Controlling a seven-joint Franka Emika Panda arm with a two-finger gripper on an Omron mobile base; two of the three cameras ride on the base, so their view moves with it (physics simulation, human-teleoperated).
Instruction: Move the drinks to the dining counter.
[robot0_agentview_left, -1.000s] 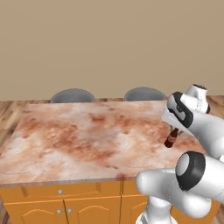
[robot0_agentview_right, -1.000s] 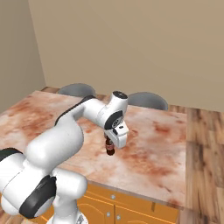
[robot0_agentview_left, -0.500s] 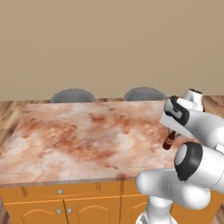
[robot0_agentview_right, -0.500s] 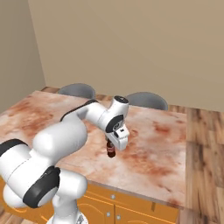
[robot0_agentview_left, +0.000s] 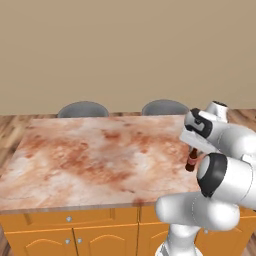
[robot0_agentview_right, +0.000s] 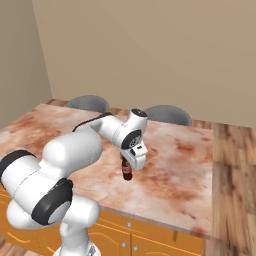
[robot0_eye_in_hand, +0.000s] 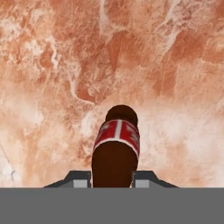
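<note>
The tool (robot0_eye_in_hand: 112, 177) grips the brown bottle (robot0_agentview_right: 127, 171) upright, long axis vertical, over the counter (robot0_agentview_right: 175, 180), bare stone all around.

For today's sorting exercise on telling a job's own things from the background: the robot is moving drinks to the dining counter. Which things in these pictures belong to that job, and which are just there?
Belong to the job:
- small brown bottle with a red label, held in the shut jaws
- dining counter, marbled reddish stone over orange doors

Just there:
- two grey chairs behind the counter
- wooden floor
- beige wall
</note>
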